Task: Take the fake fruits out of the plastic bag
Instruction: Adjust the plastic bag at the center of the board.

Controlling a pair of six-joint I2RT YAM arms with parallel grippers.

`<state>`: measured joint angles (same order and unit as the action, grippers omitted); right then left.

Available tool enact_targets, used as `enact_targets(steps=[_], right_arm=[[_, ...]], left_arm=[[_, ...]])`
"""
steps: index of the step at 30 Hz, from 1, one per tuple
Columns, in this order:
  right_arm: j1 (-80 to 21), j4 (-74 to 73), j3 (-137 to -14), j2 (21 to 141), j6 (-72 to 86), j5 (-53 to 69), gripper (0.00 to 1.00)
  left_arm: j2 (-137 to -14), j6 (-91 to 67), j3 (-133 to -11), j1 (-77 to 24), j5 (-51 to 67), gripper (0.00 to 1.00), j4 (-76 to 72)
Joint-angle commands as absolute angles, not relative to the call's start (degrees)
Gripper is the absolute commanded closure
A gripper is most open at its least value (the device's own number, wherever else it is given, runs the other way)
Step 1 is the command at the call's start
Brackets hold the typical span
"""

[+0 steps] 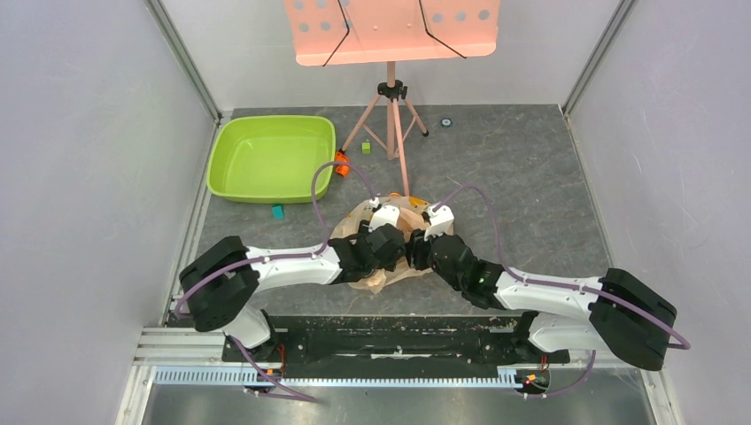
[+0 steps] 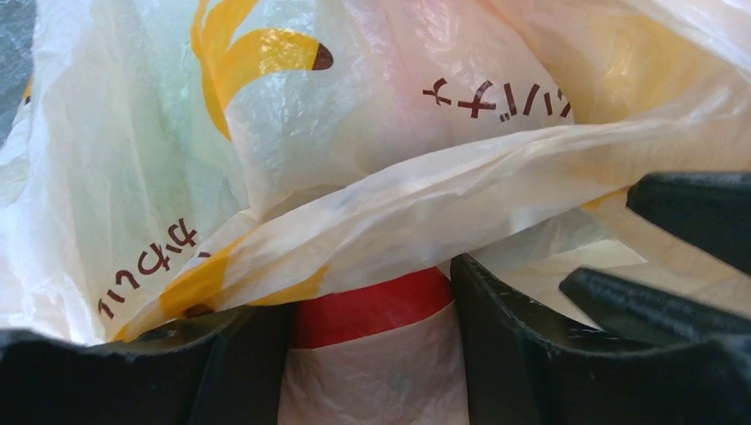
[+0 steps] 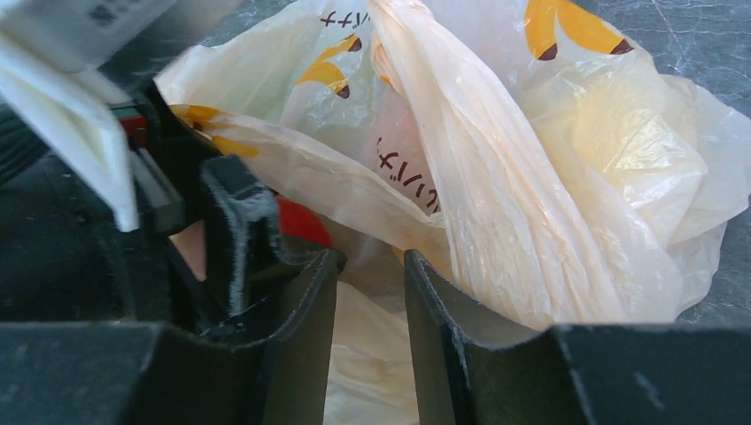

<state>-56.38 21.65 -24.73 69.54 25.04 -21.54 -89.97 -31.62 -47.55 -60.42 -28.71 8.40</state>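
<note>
The plastic bag lies crumpled at the table's middle, both arms meeting over it. In the left wrist view my left gripper has its jaws against both sides of a glossy red apple. Bag film drapes over the apple's top and covers its lower part. My right gripper is part open at a bunched fold of the bag, just right of the left gripper's finger. A sliver of the apple shows there. The other fake fruits are hidden inside the bag.
A lime green tub stands at the back left. A pink music stand on a tripod is behind the bag. Small coloured blocks lie near the tub. Walls close in on both sides.
</note>
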Motion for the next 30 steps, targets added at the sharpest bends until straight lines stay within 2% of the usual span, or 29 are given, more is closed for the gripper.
enact_targets(steps=[1, 9, 18, 23, 27, 30], right_arm=[[-56.52, 23.13, -23.92, 67.12, 25.34, -22.98, 0.63], [-56.51, 23.39, -22.05, 64.22, 24.72, -23.98, 0.63], [-56.51, 27.14, -18.89, 62.53, 21.04, -19.30, 0.60], [-56.51, 31.06, -17.40, 60.73, 18.36, -12.30, 0.49], [-56.51, 32.87, -16.92, 58.66, 11.02, -1.79, 0.39], [-56.67, 31.35, -17.89, 59.03, 4.09, 7.87, 0.37]], left_arm=[[-82.13, -33.05, -46.12, -60.22, -29.00, 0.57, 10.42], [-64.95, -31.20, -40.15, -60.27, -27.61, 0.56, 3.07], [-57.29, -30.75, -29.57, -60.23, -30.91, 0.49, -10.63], [-57.35, -30.26, -25.41, -60.22, -30.70, 0.48, -17.34], [-57.90, -31.47, -23.81, -60.24, -30.11, 0.48, -18.51], [-57.90, -32.39, -22.55, -60.21, -29.88, 0.48, -19.21]])
